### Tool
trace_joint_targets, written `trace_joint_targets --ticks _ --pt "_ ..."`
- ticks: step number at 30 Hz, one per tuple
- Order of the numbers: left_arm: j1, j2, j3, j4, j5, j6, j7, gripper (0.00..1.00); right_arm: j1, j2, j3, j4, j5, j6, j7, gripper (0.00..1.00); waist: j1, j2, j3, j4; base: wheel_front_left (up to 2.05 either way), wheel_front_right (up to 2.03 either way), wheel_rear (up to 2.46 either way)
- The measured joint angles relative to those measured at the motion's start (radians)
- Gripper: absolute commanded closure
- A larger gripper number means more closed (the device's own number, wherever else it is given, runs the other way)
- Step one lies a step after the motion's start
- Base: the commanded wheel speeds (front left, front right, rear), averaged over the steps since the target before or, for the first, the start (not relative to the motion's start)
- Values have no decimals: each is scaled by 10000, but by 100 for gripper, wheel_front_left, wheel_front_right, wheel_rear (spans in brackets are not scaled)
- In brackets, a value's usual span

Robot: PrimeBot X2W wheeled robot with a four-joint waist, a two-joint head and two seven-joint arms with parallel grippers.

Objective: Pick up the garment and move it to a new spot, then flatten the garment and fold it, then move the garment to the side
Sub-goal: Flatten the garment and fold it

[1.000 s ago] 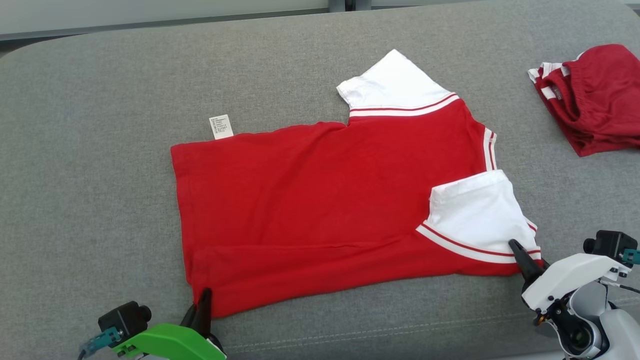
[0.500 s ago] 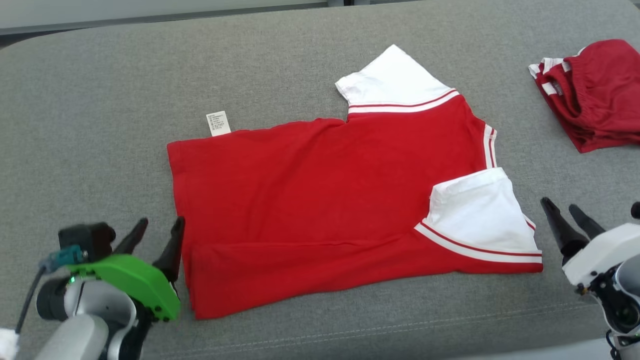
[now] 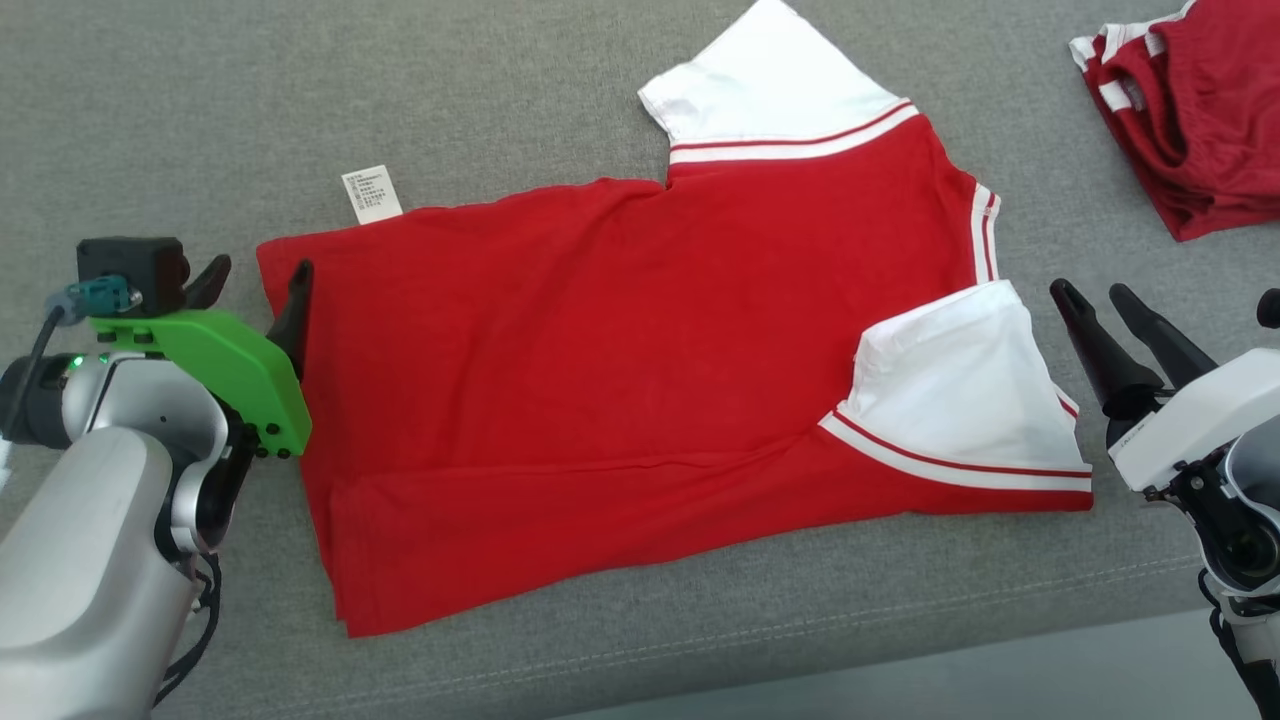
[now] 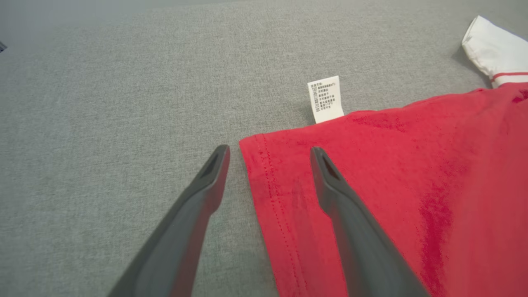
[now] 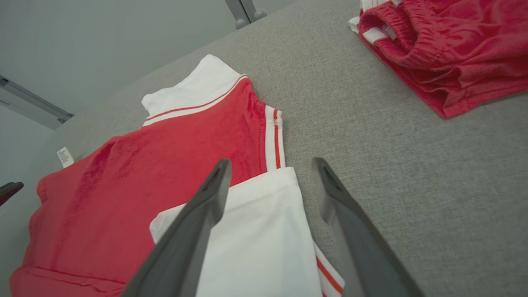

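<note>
The garment (image 3: 620, 330) is a red T-shirt with white sleeves, lying flat on the grey cushion (image 3: 150, 120). Its collar points right, and the near sleeve (image 3: 950, 400) is folded onto the body. A white care label (image 3: 371, 194) sticks out at the far hem. My left gripper (image 3: 258, 272) stands open at the far hem corner, one finger over the red cloth and one over the cushion, as the left wrist view shows (image 4: 269, 150). My right gripper (image 3: 1088, 292) stands open just right of the folded sleeve, holding nothing. In the right wrist view it (image 5: 271, 162) hovers above the sleeve's edge (image 5: 255, 231).
A second red garment (image 3: 1200, 110) with white stripes lies bunched at the far right of the cushion, also in the right wrist view (image 5: 445, 53). The cushion's front edge (image 3: 900, 640) runs close below the T-shirt, with pale floor beyond it.
Both grippers have opened, let go of the garment's near edge and moved farther along its two ends. The head camera has tilted down, so the whole picture has shifted.
</note>
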Motion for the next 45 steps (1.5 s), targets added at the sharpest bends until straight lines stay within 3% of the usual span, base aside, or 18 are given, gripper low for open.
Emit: trace_joint_targets --ticks 9,19,21,22,26,28,37,45 --pt "-1161 -54 -194 1707 192 -374 33 0 -277 -82 130 -113 84 -2 -23 0 1 0 856 -231 0 0 0" --pt "-1750 -251 -527 2491 276 -901 -109 0 -476 -128 242 -73 98 -2 -63 0 0 0 1017 -235 0 0 0" --pt "-1778 -286 -593 2514 309 -989 -226 30 -520 -136 278 -59 98 -2 -65 0 0 0 1018 -218 0 0 0" --pt "-1801 -301 -635 2523 362 -1041 -265 52 -561 -146 290 -46 98 0 -77 0 0 0 1016 -209 0 0 0" --pt "-1878 -449 -780 2621 454 -1151 -454 80 -679 -203 408 48 96 -2 -104 0 0 0 1010 -162 0 0 0" --pt "-1917 -533 -821 2679 460 -1198 -612 100 -821 -230 523 86 88 -2 -92 0 1 0 1013 -131 0 0 0" --pt "-1929 -861 -802 2313 456 -1313 -1563 100 -2725 -738 1218 619 -650 0 284 0 1 0 1053 246 0 0 0" --pt "-1714 -1248 -834 1361 456 -1149 -2261 100 -5799 -936 2414 2330 -1419 0 1009 0 0 0 1268 891 0 0 0"
